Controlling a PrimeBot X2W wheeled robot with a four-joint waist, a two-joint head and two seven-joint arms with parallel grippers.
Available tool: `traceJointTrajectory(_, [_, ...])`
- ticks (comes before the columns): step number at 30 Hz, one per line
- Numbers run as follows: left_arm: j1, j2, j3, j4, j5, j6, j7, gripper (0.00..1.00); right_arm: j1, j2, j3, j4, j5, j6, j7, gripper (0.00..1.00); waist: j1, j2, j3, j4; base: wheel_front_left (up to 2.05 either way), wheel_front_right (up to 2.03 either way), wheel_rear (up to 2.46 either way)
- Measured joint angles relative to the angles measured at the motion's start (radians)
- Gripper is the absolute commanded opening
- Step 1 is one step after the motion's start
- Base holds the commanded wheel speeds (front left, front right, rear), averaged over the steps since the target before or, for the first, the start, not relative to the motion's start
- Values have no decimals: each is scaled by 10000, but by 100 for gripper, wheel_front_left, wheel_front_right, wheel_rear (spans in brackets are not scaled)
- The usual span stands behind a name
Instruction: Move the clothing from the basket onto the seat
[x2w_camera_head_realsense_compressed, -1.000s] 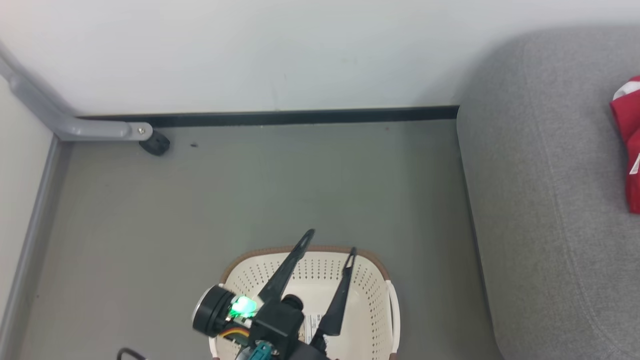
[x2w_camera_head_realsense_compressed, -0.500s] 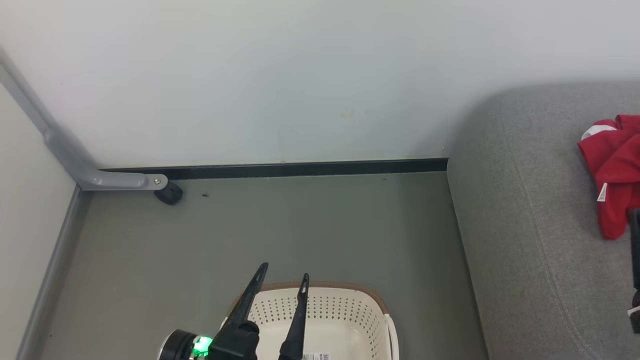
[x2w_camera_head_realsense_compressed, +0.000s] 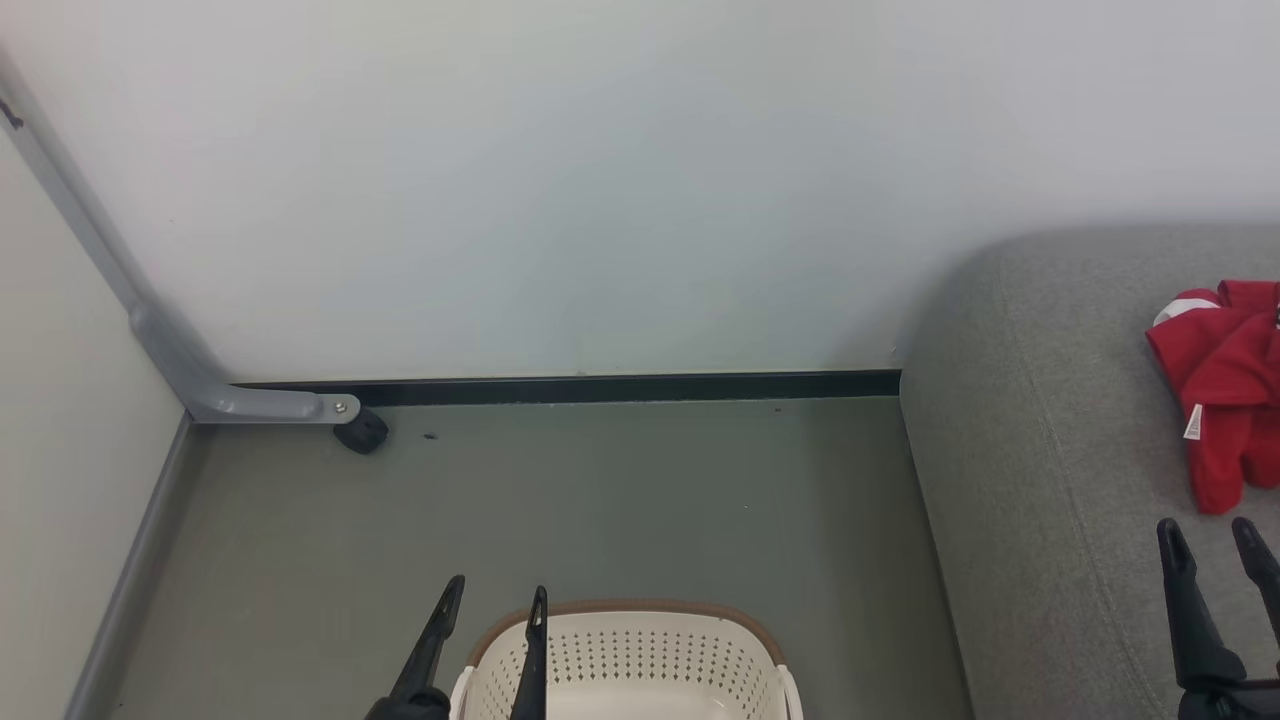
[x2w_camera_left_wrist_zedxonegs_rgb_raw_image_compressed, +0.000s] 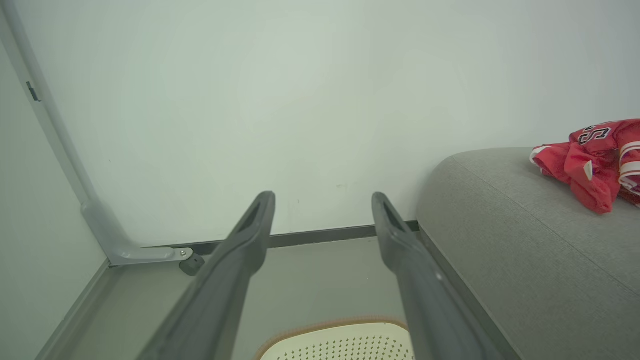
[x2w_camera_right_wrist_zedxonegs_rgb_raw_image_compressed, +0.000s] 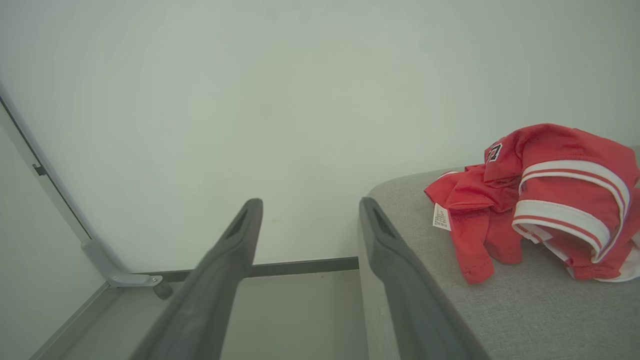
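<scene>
Held left gripper (x2w_camera_head_realsense_compressed: 497, 587) by the basket (x2w_camera_head_realsense_compressed: 620, 608) rim and right gripper (x2w_camera_head_realsense_compressed: 1205, 525) above the seat (x2w_camera_head_realsense_compressed: 1050, 450), both spread wide and empty, presumably with the red clothing (x2w_camera_head_realsense_compressed: 1215, 400) delivered there.

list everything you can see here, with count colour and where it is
clothing: one heap, red with white trim, on the seat
seat: one, grey, right side, against the wall
basket: one, cream with brown rim, on the floor, left of the seat
floor: one, grey-green
wall: one, white, behind everything
skirting strip: one, black, at the foot of the wall
frame leg: one, grey, left corner
caster: one, black, at the leg's end
left gripper: one, black, open, by the basket's left rim
right gripper: one, black, open, over the seat
</scene>
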Motion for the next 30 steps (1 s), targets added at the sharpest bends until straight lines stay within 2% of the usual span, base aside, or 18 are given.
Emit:
traceJointTrajectory(18, [717,8,462,-159,13,0,-84,100,1582,322,-42,-1281,-803,-663,0,100,0,1,-536,148,0,0,0])
traceJointTrajectory(30, [854,8,500,-198,15,0,-136,100,1902,347,-125,-1659,-899,-757,2,100,0,1,-528,155,0,0,0])
